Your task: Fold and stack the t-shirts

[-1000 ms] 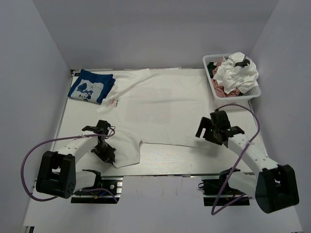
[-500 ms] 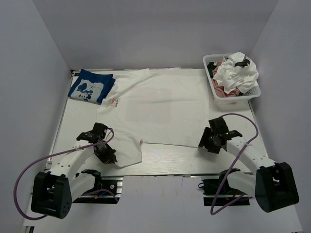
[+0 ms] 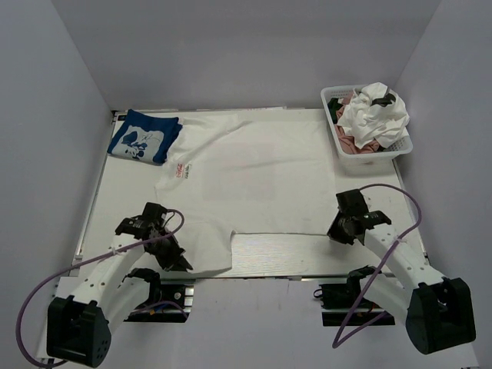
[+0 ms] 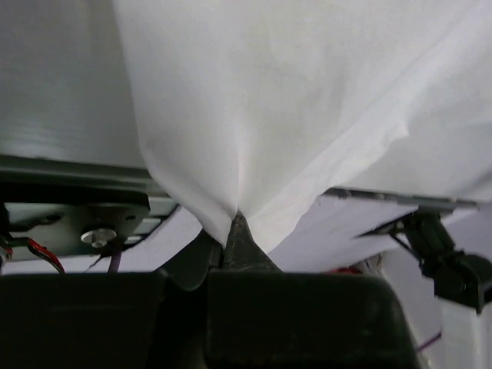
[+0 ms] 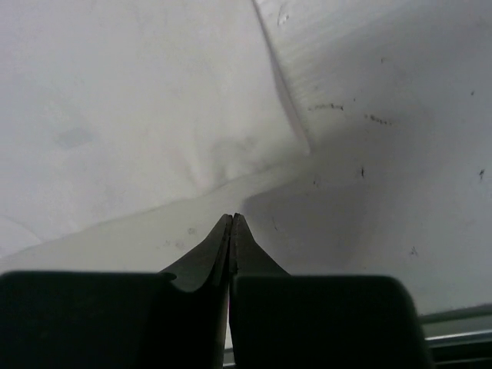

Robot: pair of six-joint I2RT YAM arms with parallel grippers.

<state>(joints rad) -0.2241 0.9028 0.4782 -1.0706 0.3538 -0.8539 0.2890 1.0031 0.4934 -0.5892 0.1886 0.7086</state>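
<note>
Large white cloth t-shirt with a small red logo print [image 3: 254,173] lies spread flat across the white table [image 3: 284,257].
The left gripper [image 4: 234,223] is clenched on its near left edge, cloth draping from the tips. The right gripper [image 5: 232,219] is pressed tip to tip at the near right corner; whether it pinches cloth cannot be told.

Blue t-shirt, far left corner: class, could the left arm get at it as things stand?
Probably not yet: the left gripper is shut on a near corner of the white t-shirt. Nothing covers the blue t-shirt, so releasing may suffice.
</note>
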